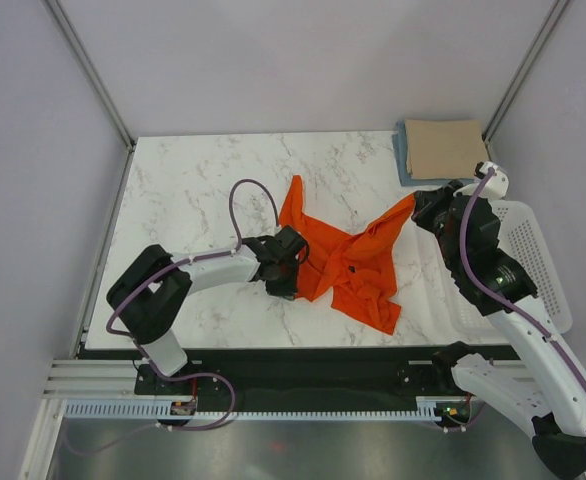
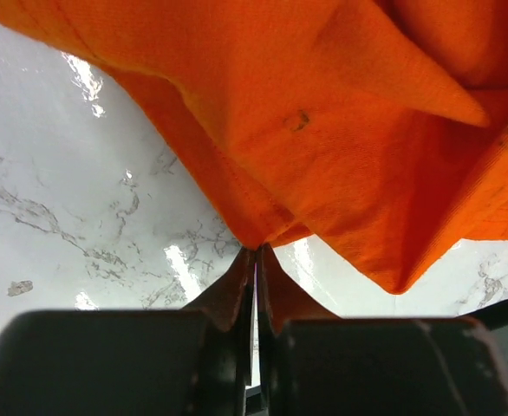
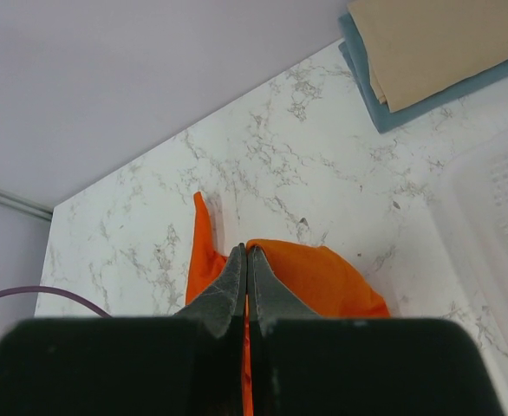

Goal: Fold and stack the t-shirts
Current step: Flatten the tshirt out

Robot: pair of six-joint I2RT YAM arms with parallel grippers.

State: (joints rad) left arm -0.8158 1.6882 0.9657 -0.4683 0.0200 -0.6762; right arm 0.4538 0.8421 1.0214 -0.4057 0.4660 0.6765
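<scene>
Currently: orange t-shirt sits crumpled on the marble worktop, right of centre, bunched in irregular folds. One strip runs up towards the far side, and another corner is drawn out towards the right.

Left gripper: jaws pinched together on a fold at the shirt's left edge. In the wrist view the cloth fans out from the fingertips, still down at the worktop there.

Right gripper: jaws closed to a sliver, with orange cloth caught between them at the drawn-out right corner.

Far right corner of the worktop: tan t-shirt folded flat on top of the light blue t-shirt, whose edge shows along the left and near sides.

White perforated basket at the right edge, partly under the right arm.
</scene>
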